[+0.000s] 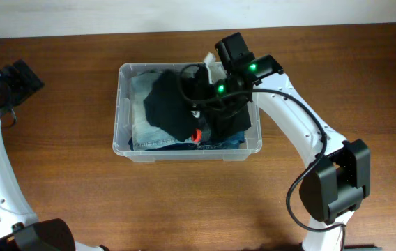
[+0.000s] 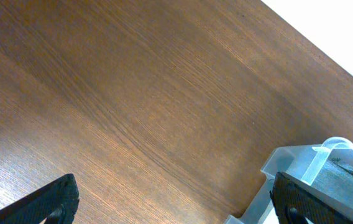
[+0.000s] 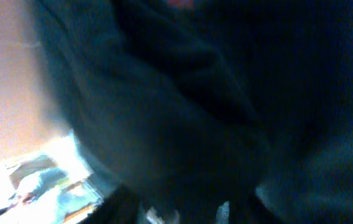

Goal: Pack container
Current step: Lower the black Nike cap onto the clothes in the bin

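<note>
The right hand is over the middle of the container, above the cloth. From above, the wrist and its black housing with two green lights cover the fingertips. The right wrist view gives only a blurred mass of dark fabric close against the lens, with a bright, washed-out patch at the lower left, so I cannot tell whether this hand is clenched or released. Below it, a black garment lies heaped across the middle of the container, over folded blue fabric that shows along the left and front walls. A small red patch peeks out just beside the hand, too small to identify, and a pale object at the far right corner is mostly hidden by the arm. The clear container sits in the middle of the brown wooden counter. The left hand is well apart from it, near the counter's left edge. Its dark fingers are spread wide and grasp nothing, with bare wood between them. Only one rounded corner of the container reaches into the left wrist view, and the rest is cut off by the frame.
</note>
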Controlling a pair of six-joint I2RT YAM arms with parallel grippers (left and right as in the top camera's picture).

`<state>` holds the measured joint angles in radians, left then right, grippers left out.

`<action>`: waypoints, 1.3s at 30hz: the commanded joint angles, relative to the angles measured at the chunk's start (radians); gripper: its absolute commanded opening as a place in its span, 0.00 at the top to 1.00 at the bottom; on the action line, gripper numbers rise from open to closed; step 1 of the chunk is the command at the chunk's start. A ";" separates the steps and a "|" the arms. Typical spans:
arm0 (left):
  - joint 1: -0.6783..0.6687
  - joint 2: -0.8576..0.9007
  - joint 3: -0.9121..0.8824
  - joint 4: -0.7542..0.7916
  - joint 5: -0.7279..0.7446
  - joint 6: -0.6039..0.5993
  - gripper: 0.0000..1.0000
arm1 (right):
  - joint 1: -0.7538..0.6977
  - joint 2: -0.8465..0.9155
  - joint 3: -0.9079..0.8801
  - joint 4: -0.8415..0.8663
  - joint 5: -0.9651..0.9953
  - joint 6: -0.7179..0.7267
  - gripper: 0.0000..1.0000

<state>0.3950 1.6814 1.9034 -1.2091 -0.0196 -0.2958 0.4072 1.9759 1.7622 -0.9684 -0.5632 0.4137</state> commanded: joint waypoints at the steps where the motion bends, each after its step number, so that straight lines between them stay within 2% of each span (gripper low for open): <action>1: 0.003 0.011 -0.005 0.000 -0.006 -0.006 0.01 | -0.009 0.003 0.005 -0.047 0.374 -0.013 0.54; 5: 0.003 0.011 -0.005 0.000 -0.006 -0.006 0.01 | -0.023 0.003 0.011 -0.095 0.545 -0.014 0.50; 10: 0.003 0.011 -0.005 0.000 -0.006 -0.006 0.01 | -0.035 0.000 0.028 -0.114 0.594 -0.017 0.46; 15: 0.003 0.011 -0.005 0.000 -0.006 -0.006 0.01 | -0.032 -0.029 0.130 -0.147 0.612 -0.018 0.45; 18: 0.003 0.011 -0.005 0.000 -0.006 -0.006 0.01 | -0.028 -0.053 0.233 -0.170 0.554 -0.018 0.45; 23: 0.003 0.011 -0.005 0.000 -0.006 -0.006 0.01 | -0.001 -0.061 0.376 -0.164 0.337 -0.100 0.47; 25: 0.002 0.011 -0.005 0.000 -0.006 -0.006 0.01 | 0.024 -0.061 0.382 -0.154 0.331 -0.119 0.54; 28: 0.003 0.011 -0.005 0.000 -0.006 -0.006 0.01 | 0.069 -0.037 0.378 -0.156 0.343 -0.161 0.80; 31: 0.003 0.011 -0.005 0.000 -0.006 -0.006 0.01 | 0.116 0.005 0.370 -0.154 0.368 -0.174 0.94; 39: 0.003 0.011 -0.005 0.000 -0.006 -0.006 0.01 | 0.220 0.237 0.362 -0.150 0.394 -0.170 0.96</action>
<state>0.3950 1.6814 1.9034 -1.2091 -0.0196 -0.2958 0.6003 2.1208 2.1338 -1.1202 -0.1825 0.2543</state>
